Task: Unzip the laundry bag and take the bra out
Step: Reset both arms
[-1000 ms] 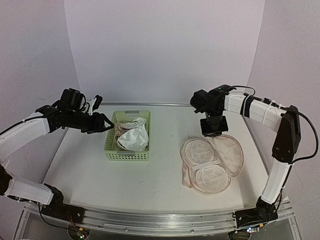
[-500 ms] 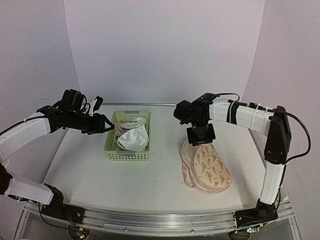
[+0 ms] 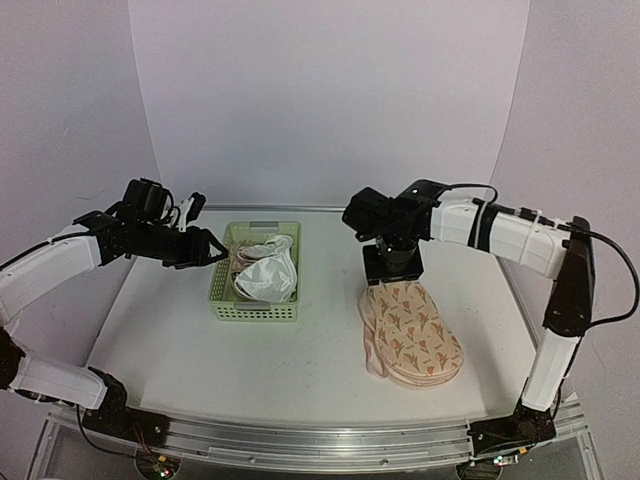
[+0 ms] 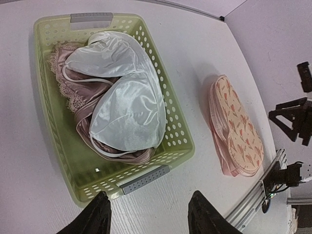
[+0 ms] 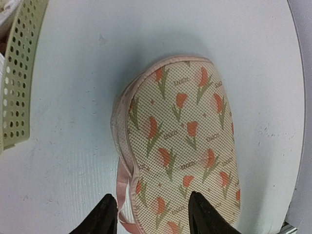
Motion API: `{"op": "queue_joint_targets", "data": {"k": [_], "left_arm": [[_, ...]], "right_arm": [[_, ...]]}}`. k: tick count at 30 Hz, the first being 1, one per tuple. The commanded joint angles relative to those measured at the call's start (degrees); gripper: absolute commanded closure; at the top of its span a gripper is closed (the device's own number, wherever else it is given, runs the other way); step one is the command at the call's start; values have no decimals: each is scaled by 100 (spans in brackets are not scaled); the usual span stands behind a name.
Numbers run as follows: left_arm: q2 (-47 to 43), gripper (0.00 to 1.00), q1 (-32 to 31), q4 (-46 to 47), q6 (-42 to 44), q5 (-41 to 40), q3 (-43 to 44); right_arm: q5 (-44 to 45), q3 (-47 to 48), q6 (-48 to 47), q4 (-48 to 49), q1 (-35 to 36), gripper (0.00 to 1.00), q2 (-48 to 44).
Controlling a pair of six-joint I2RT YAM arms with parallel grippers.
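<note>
On the white table (image 3: 320, 350) the laundry bag (image 3: 415, 330) lies folded shut at four o'clock. A white bra (image 3: 268, 275) sits in the green basket (image 3: 222, 300) at ten, so we judge removal done. Left jaws and right jaws hang released, empty.

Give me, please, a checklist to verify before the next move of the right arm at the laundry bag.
1. Right gripper empty: ok, jaws apart above the laundry bag, nothing between them.
2. Bag flat on the table: ok, patterned side up.
3. Bag open: not ok, its cover lies shut.
4. Zip puller found: cannot tell, none shows in any view.
5. Left gripper out of the way: ok, open beside the basket, apart from the bag.
6. Bra out of the bag: ok, a white bra lies in the basket.
</note>
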Motion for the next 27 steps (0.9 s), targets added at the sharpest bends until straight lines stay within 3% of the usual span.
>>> {"op": "queue_joint_targets", "data": {"k": [1,3,8,12,16,21,27], "left_arm": [[-121,45,12,247,-34,-216,-7],[-143,42,9,232,-78,-326,2],[-154,23,14,-43,-128,-779,255],[-76,1,18,-407,-14,-1294,667],[105,1,57,-625,101,-1913,1017],[280,0,132,-673,140,-2646,1238],[197,0,187,-502,32,-3481,1109]], "right_arm": [[566,-176,-501,634,-10,46,-968],[872,-383,-715,867,-16,37,-1237],[1725,-876,-1284,1413,-46,3,-1770],[2045,-1388,-1673,1906,-291,2,-2121],[2000,-2384,-2078,2959,-882,2,-2826],[2083,-4108,-2869,4993,-1650,2,-3872],[1638,-5347,-3144,6253,-2542,2,-4645]]}}
